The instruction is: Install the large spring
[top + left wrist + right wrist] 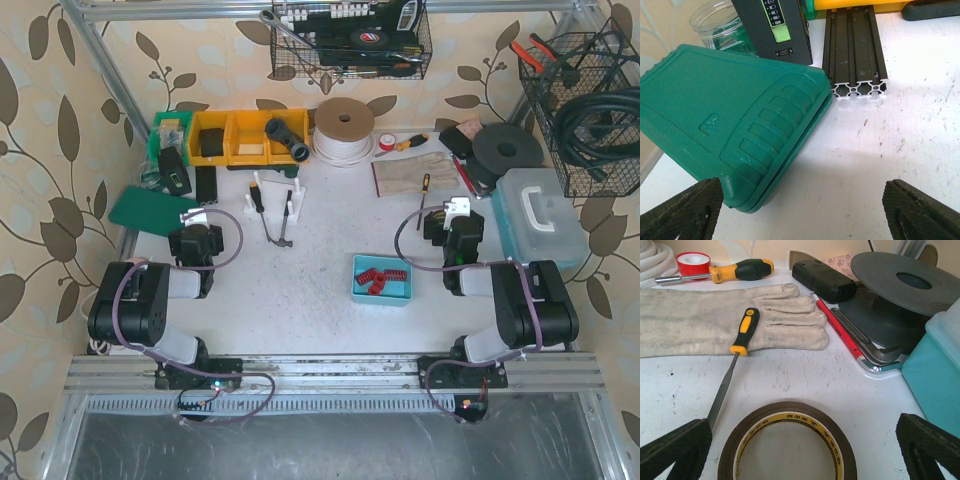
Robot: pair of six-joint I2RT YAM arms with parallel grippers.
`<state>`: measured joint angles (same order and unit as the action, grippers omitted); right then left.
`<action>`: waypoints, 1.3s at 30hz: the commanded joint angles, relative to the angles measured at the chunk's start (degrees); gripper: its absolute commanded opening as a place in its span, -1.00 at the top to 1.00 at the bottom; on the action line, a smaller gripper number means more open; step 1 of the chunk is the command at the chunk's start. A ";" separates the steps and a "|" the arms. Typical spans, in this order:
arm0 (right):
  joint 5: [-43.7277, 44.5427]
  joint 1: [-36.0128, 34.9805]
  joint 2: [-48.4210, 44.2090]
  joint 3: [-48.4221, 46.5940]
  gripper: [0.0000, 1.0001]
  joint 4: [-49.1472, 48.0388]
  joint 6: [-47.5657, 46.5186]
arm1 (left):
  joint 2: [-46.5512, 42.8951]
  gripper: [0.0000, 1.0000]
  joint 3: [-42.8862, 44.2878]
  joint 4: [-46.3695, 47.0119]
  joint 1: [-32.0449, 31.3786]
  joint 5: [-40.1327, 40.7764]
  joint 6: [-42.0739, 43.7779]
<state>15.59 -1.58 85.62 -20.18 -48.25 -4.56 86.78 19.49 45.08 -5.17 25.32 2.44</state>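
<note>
A white fixture [272, 203] stands left of the middle of the table, toward the back, with a black-handled tool [257, 196] and a small hammer at it. A blue tray [381, 295] holds several small red parts [382, 279]. I cannot make out a large spring in any view. My left gripper [195, 215] [802, 215] is open and empty, beside a green case [730, 125]. My right gripper [452, 215] [800, 452] is open and empty, its fingers [675, 450] either side of a brown tape roll [790, 412] lying flat.
Left wrist view: a black aluminium rail [852, 45], a black device [775, 25], a clear jar [715, 22]. Right wrist view: a yellow-handled file [742, 332], a work glove [715, 320], a screwdriver [740, 270], black discs [900, 275], a teal box [940, 370]. Yellow bins [245, 135] stand at the back.
</note>
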 commanded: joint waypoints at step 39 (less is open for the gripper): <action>-13.20 0.11 -24.93 -40.37 -1.00 79.53 23.62 | -35.25 -0.96 30.83 -68.37 0.59 -8.70 -32.33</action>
<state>4.40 -1.56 57.56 -51.48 8.36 11.20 54.83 46.48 -11.14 -5.17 20.99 -19.49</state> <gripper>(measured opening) 0.992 0.952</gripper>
